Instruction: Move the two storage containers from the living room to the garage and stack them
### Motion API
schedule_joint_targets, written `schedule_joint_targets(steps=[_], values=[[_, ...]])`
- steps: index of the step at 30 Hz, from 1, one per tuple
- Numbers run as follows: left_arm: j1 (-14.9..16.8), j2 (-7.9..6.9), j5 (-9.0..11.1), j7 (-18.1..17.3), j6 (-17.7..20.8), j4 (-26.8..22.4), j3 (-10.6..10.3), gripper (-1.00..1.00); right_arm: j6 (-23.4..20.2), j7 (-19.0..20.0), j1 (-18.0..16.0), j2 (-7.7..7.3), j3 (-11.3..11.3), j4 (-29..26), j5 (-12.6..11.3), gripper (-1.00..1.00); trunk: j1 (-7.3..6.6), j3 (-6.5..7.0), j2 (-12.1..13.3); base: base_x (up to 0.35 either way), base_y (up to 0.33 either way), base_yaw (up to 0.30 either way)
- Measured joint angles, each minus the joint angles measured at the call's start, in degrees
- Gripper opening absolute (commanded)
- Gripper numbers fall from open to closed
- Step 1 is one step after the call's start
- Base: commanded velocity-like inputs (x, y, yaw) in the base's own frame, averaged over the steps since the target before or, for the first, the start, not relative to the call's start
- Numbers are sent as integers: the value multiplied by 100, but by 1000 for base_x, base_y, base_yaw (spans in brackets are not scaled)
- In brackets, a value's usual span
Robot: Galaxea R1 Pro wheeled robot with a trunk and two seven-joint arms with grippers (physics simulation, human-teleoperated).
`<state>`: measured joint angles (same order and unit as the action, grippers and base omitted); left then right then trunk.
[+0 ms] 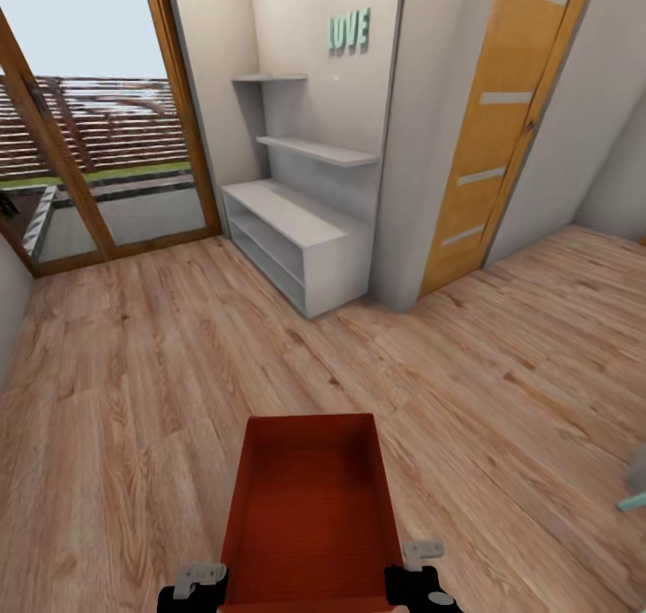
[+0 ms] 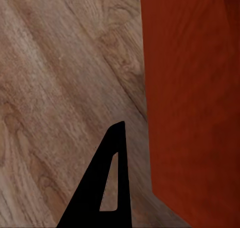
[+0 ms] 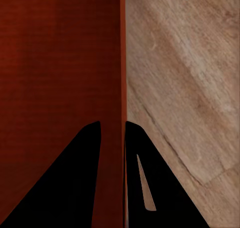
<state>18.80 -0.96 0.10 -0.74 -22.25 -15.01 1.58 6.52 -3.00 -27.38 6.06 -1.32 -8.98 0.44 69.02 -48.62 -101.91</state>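
One orange-red open-top storage container [image 1: 309,514] hangs just in front of me above the light wood-plank floor [image 1: 135,398], long side pointing away. My left gripper [image 1: 199,582] is at its near left corner and my right gripper [image 1: 420,577] at its near right corner. In the right wrist view both fingers of the right gripper [image 3: 112,124] pinch the thin wall of the container [image 3: 55,78]. The left wrist view shows one dark finger [image 2: 107,178] beside the container's outer wall [image 2: 195,103]; the other finger is hidden behind it. The garage is out of view.
A low grey shelf unit [image 1: 296,236] with wall shelves above stands ahead against the cream wall. A wooden door [image 1: 502,137] is to the right, and a glazed wood-framed door [image 1: 99,146] to the left. A teal object [image 1: 632,501] pokes in at the right edge.
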Motion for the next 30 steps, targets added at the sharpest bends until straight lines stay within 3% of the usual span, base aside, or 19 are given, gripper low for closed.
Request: schedule_joint_targets(steps=[30], values=[[1,0,0,0,0,1,1,-100,0,1,0,0,-1,0,-1,-100,0,273,0,346,0,0]])
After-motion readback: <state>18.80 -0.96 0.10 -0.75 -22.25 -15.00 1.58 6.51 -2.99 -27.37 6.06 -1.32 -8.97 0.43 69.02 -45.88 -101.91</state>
